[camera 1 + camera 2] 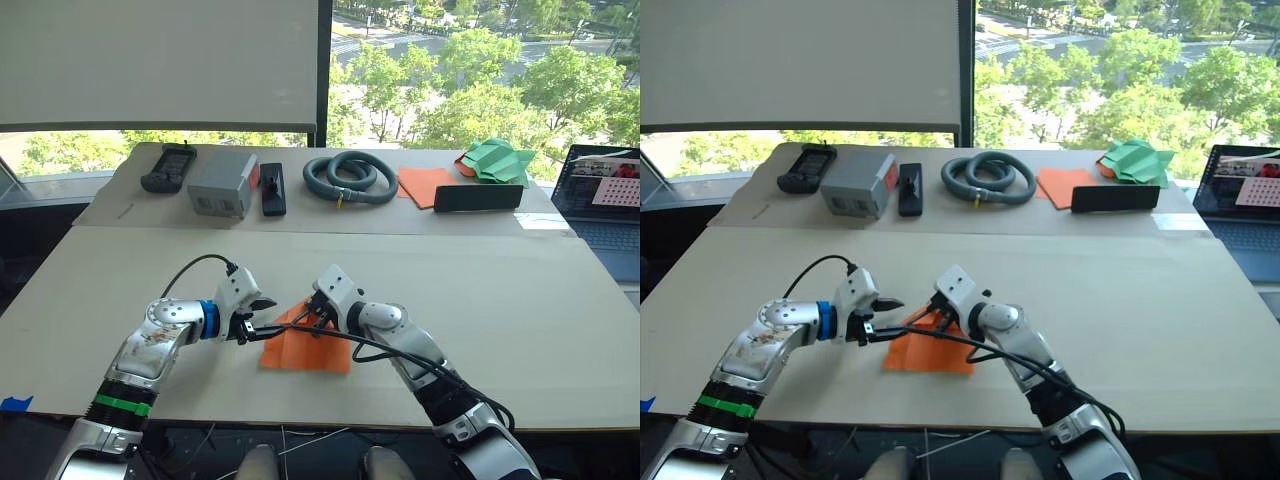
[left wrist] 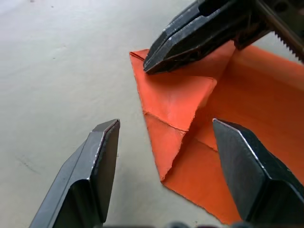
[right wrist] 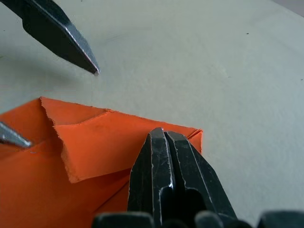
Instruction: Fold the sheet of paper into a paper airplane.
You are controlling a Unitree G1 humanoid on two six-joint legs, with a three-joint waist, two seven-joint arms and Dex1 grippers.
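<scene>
The sheet of paper [image 1: 312,352] is bright orange and lies flat near the table's front edge, between both arms. One corner is folded over into a triangular flap [image 2: 178,97]. My left gripper [image 2: 166,124] is open, its fingers standing either side of the folded corner and clear of the sheet. My right gripper [image 3: 161,134] is shut, its tip pressing down on the flap close to the sheet's far edge [image 1: 318,316]. The left gripper [image 1: 255,322] faces it from the left. The paper airplane is out of view.
On the raised rear board stand a black handset [image 1: 168,168], a grey box [image 1: 222,185], a black tool [image 1: 273,190], a coiled grey hose [image 1: 350,178], smooth orange sheets [image 1: 422,185], a black bar [image 1: 478,197] and a green paper shape [image 1: 497,160]. A laptop [image 1: 605,200] sits at the right.
</scene>
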